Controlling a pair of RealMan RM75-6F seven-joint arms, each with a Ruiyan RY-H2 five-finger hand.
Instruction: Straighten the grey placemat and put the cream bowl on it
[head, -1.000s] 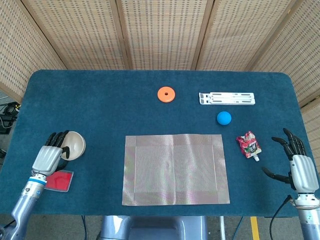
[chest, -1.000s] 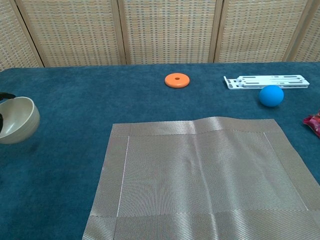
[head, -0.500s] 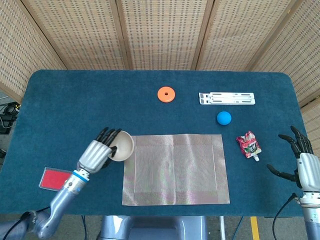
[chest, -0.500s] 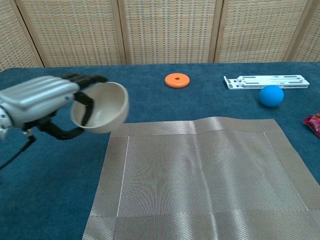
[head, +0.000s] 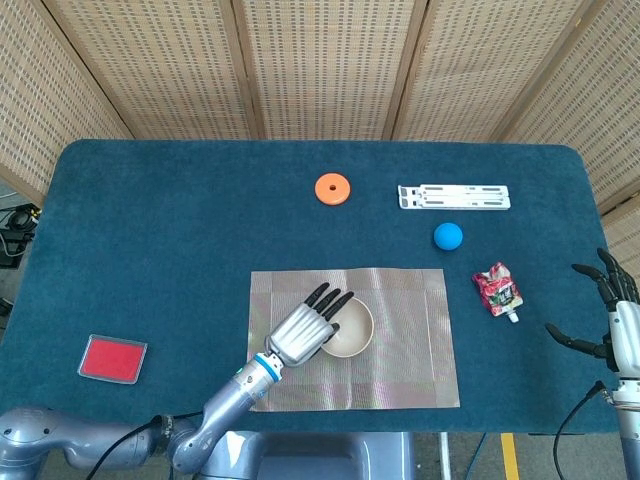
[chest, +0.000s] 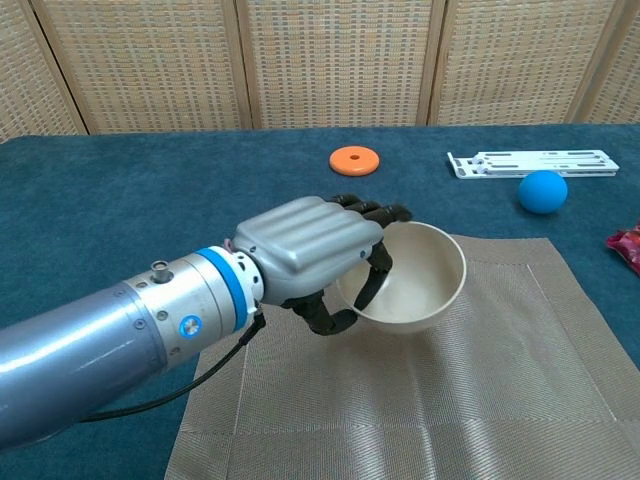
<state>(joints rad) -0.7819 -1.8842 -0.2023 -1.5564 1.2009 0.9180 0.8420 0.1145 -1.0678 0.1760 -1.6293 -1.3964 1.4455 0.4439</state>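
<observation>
Fingers of the left hand (head: 303, 332) grip the cream bowl (head: 349, 327) by its rim over the grey placemat (head: 410, 330). Right hand (head: 617, 325) hovers at the counter (head: 160, 220) edge, spread wide, holding nothing.

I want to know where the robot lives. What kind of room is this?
Probably a robot practice room, not a home kitchen. A table in blue cloth stands before woven screens, with odd test things scattered: an orange ring, a blue ball, a grey placemat.

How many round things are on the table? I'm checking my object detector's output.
3. The orange disc lies at the back, the blue ball right of it near the white rack, and the cream bowl is over the grey placemat, held by the left hand.
</observation>
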